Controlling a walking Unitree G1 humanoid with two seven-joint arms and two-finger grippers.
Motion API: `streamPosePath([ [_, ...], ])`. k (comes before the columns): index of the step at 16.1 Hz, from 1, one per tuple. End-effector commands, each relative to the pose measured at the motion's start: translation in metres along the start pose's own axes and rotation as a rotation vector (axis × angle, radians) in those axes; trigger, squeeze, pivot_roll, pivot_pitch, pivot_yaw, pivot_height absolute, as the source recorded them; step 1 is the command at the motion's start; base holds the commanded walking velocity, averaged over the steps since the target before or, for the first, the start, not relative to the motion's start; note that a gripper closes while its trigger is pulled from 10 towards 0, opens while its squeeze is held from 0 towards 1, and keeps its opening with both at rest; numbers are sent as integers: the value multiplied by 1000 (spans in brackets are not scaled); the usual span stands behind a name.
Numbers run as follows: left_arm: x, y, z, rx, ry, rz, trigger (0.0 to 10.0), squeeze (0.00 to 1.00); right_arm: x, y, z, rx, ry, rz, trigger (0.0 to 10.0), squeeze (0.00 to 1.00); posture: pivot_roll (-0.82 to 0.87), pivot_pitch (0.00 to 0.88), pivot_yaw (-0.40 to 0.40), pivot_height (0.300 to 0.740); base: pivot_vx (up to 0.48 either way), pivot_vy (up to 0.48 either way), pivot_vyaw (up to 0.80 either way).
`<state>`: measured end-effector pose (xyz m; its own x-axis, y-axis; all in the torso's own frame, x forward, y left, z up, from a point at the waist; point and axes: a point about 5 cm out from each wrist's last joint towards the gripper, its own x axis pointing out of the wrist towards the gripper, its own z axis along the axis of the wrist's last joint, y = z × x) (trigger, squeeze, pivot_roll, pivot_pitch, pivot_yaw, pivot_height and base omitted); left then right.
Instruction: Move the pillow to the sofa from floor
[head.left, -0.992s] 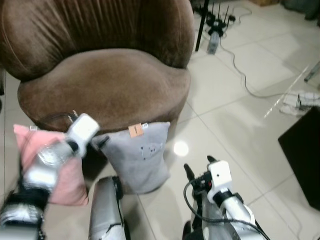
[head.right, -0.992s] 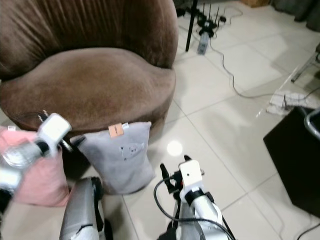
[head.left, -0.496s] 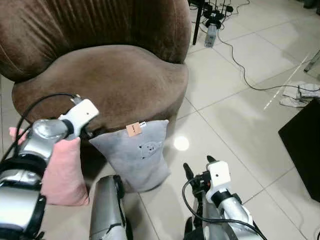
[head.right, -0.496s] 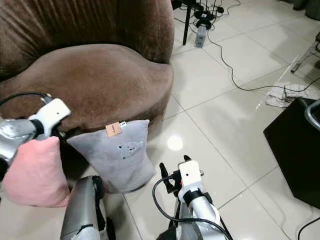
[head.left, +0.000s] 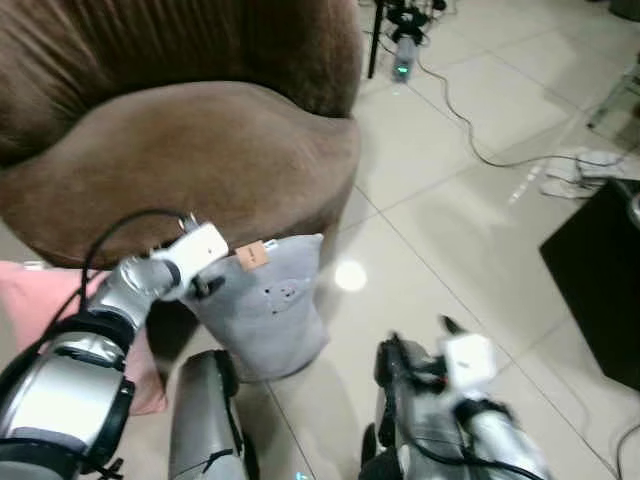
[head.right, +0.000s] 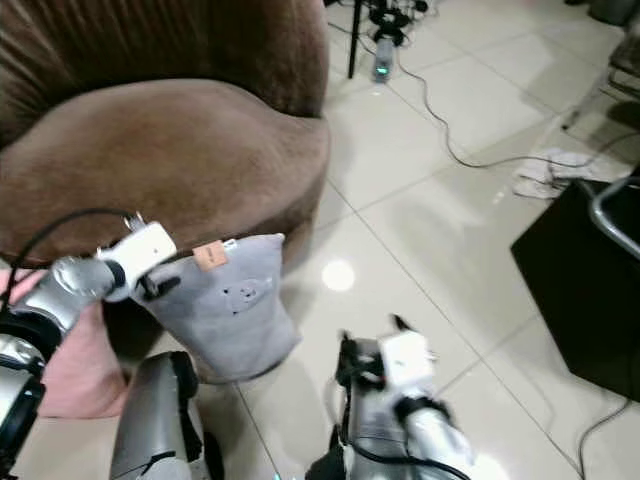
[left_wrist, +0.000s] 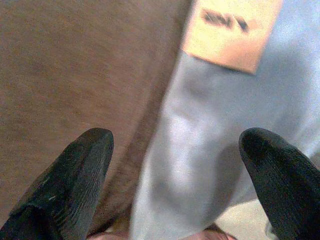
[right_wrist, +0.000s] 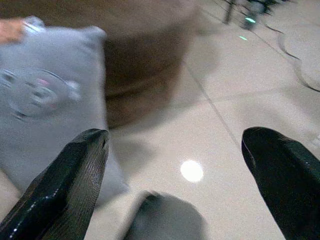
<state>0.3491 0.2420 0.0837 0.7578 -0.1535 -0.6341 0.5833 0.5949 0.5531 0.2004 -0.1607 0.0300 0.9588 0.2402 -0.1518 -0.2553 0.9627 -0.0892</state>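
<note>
So the grey pillow (head.left: 265, 305) is on the floor (head.left: 470, 230), propped against the brown sofa (head.left: 180, 150). Left end effector (left_wrist: 175, 165) is spread wide, released, right at its top corner by the orange tag (left_wrist: 232, 32). Pink pillow (head.left: 60, 320) just to the left. Right end effector (right_wrist: 182, 165) hangs released over the tiles.
</note>
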Motion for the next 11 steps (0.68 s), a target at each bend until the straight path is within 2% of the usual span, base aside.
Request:
streamPosePath([
  [1, 2, -8, -7, 12, 45, -3, 10000, 0, -7, -5, 1, 6, 9, -21, 10000, 0, -209, 213, -70, 511, 0, 0, 0],
  [6, 11, -39, -21, 73, 137, 12, 10000, 0, -38, -21, 7, -20, 49, -67, 10000, 0, -311, 256, -121, 511, 0, 0, 0],
  [11, 15, -66, -35, -83, 179, 74, 10000, 0, -61, -30, 10, -45, 92, -87, 10000, 0, -374, 270, -174, 511, 0, 0, 0],
])
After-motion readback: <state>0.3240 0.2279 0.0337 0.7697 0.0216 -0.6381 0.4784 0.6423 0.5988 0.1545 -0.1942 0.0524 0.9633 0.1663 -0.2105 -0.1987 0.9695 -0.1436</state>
